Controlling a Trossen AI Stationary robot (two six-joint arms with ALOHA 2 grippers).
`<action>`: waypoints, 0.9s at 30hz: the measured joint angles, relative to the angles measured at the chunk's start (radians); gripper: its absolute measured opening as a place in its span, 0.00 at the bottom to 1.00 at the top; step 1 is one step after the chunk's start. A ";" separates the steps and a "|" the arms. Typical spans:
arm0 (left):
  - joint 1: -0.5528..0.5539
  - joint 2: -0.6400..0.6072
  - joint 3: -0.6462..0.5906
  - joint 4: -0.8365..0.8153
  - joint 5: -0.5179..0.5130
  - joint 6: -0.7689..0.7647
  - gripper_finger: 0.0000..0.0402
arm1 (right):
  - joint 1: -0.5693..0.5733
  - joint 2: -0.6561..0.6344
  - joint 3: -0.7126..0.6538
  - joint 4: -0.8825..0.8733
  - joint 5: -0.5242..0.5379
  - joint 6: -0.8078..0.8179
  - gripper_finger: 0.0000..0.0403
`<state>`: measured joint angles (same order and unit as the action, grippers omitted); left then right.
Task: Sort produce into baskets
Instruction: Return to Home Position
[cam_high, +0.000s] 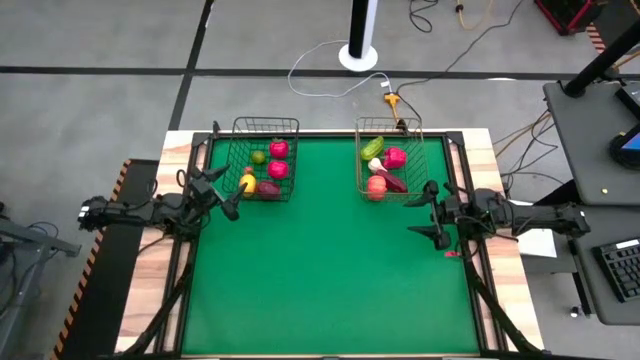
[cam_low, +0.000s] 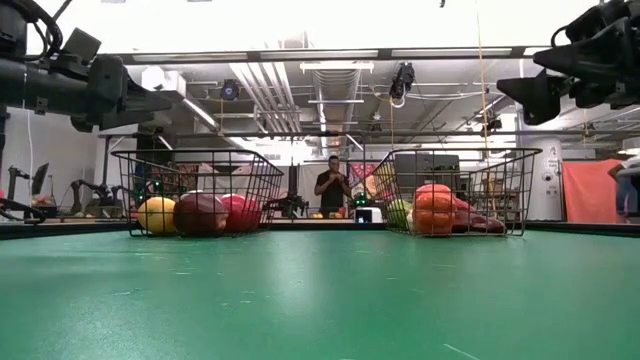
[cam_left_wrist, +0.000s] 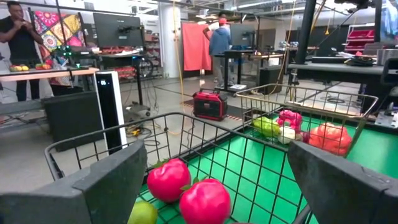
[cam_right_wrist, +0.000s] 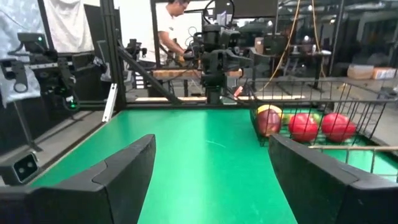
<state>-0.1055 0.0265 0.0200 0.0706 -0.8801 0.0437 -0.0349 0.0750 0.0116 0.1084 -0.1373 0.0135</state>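
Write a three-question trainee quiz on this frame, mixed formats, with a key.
1. True or false: the black basket and the copper basket both hold produce.
2. The yellow fruit lies in: A) black basket; B) copper basket; C) neither.
3. In the wrist views, how do the jaws of the left arm and the right arm stand?
Key: 1 true; 2 A; 3 open, both.
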 joint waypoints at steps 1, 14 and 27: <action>0.000 0.000 0.000 0.000 0.000 0.000 0.92 | 0.000 0.000 0.000 -0.001 -0.001 0.013 0.75; 0.000 0.001 0.000 0.000 0.000 0.000 0.92 | 0.000 0.000 -0.001 0.000 0.000 0.040 0.73; 0.000 0.001 0.000 0.000 0.000 0.000 0.92 | 0.000 0.000 -0.001 0.000 0.000 0.039 0.76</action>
<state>-0.1055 0.0273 0.0204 0.0708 -0.8803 0.0436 -0.0349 0.0753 0.0105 0.1081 -0.1375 0.0528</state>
